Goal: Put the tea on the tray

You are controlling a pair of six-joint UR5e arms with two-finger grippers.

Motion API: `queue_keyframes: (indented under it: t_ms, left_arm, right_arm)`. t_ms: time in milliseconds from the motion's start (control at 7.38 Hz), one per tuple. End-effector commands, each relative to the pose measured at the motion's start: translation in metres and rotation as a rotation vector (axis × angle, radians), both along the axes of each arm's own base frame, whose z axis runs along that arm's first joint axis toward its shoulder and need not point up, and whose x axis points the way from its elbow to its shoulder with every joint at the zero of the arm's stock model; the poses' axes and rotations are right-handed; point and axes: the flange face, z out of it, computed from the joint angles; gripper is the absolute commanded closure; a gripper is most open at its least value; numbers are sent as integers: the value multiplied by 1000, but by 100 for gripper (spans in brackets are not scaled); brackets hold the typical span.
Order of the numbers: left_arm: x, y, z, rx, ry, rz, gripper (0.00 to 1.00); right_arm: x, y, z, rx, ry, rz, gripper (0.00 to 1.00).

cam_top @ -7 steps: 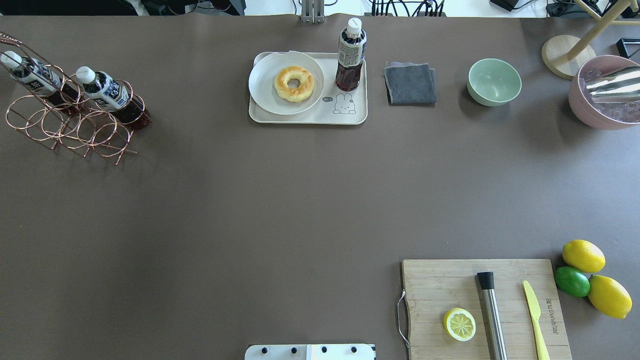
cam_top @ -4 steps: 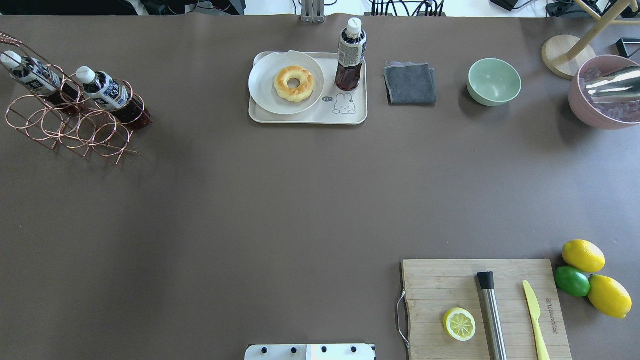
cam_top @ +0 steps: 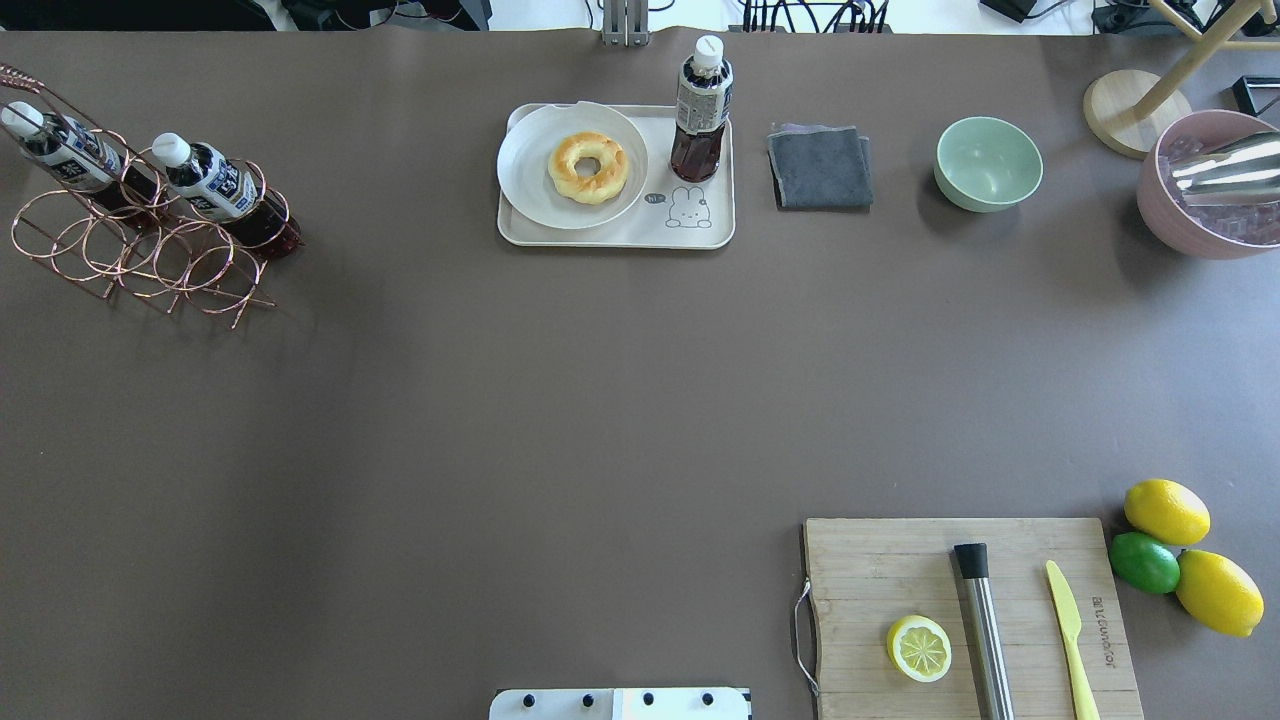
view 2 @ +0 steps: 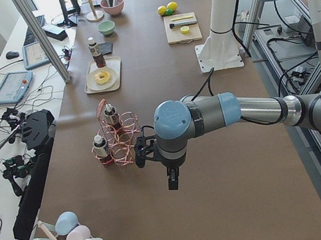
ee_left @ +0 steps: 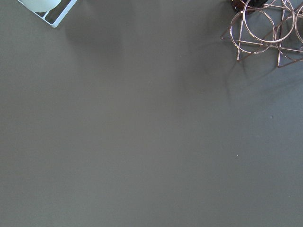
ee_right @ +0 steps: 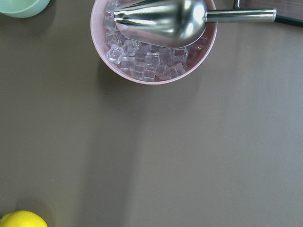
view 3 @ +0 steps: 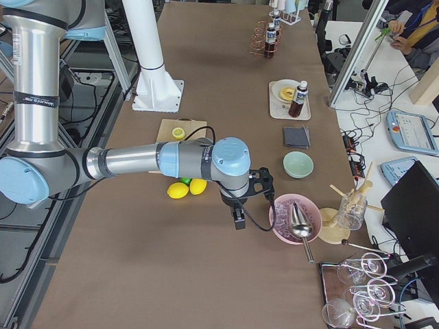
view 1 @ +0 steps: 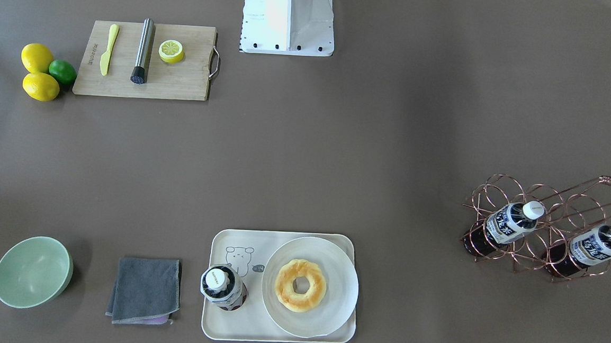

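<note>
Left fingers (view 2: 171, 181) and right fingers (view 3: 238, 219) hang over the table (cam_top: 600, 400), shown only small from the side and absent from both wrist views, so I cannot tell whether they are released or clenched. Near the left fingers is the wire rack (view 2: 121, 142); far beyond both, the tea (cam_top: 700, 110) stands upright on the tray (cam_top: 600, 238), so the task looks done with nothing left

on the tray (cam_top: 620, 236), upper middle of the overhead view, a small speech bubble (cam_top: 655, 198) seems to read "hi". the brand stamp (cam_top: 1099, 630) on the cutting board (cam_top: 870, 570) and the label (cam_top: 702, 100) on the tea (cam_top: 698, 150) are too small to read.
</note>
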Motion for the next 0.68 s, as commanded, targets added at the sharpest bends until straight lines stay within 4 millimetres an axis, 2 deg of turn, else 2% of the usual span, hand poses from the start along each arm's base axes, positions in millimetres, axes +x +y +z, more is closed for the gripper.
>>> queue_keyframes:
  t_ms: [0, 271, 406, 542]
  left_arm:
    - [-1, -3, -4, 37, -9, 0, 3]
    - [-1, -2, 4, 24, -9, 1, 3]
    - [-1, -2, -2, 31, -8, -3, 3]
    - [-1, -2, -5, 37, -13, -2, 3]
  right_arm:
    - [1, -1, -7, 7, -3, 9, 0]
    - [0, 0, -4, 5, 0, 7, 0]
    - [1, 0, -7, 13, 6, 7, 0]
    - [-2, 0, 1, -5, 8, 2, 0]
